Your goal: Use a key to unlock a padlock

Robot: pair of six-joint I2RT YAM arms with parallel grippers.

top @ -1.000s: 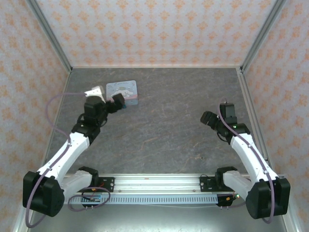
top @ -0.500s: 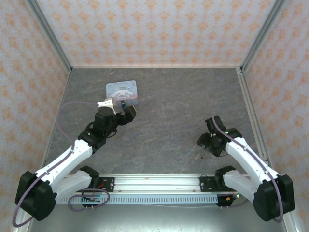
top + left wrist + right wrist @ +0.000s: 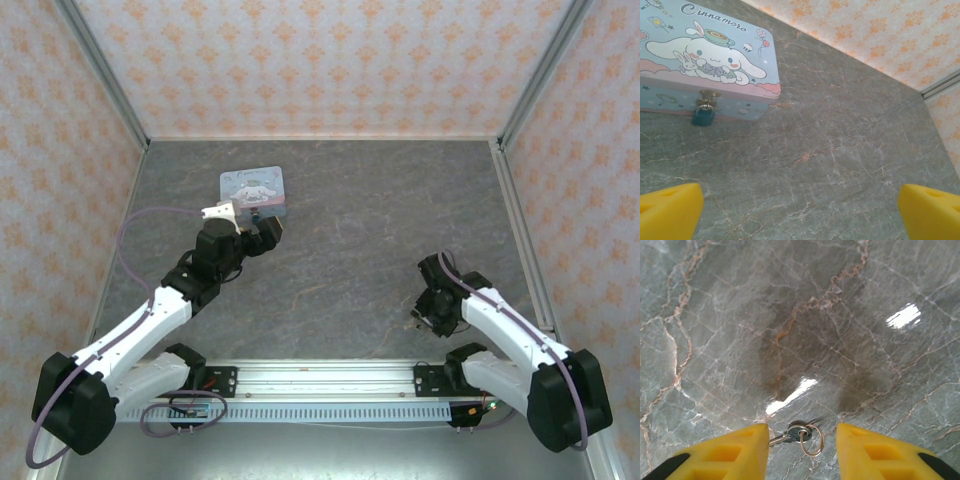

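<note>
Left arm [image 3: 150, 320] is stretched forward and inward from its base, elbow low, wrist up by the tin [image 3: 253, 190]. The left gripper [image 3: 268, 228] sits just short of the tin's near edge. On my left wrist view the jaws are spread to the full width of the picture, with the yellow fingertips [image 3: 667, 210] at the two bottom corners and nothing between them but bare table [image 3: 840, 150]. The left gripper holds nothing. Padlock [image 3: 703, 116] hangs from the latch on the tin's front wall, teal body against the wall and reaching down to the table, shackle through the clasp. It is ahead of the left gripper and off to the left side of that view, clear of both fingers. The tin lies flat, lid up, in the far-left part of the table. Right arm [image 3: 510, 335] is folded back tight, elbow out toward the right wall, forearm coming in toward centre and wrist pitched steeply down. The right gripper [image 3: 424, 315] is nose-down on the table just ahead of its own base, well apart from the tin. On my right wrist view the jaws are partly open and straddle the key [image 3: 790, 435], which lies flat on the table with its ring [image 3: 813, 440] on the side toward the right-hand finger. The shank end runs up to the edge of the left-hand finger [image 3: 735, 450]. I can't tell if it touches. There is a gap between the ring and the other finger. The key is not pinched and not lifted.
</note>
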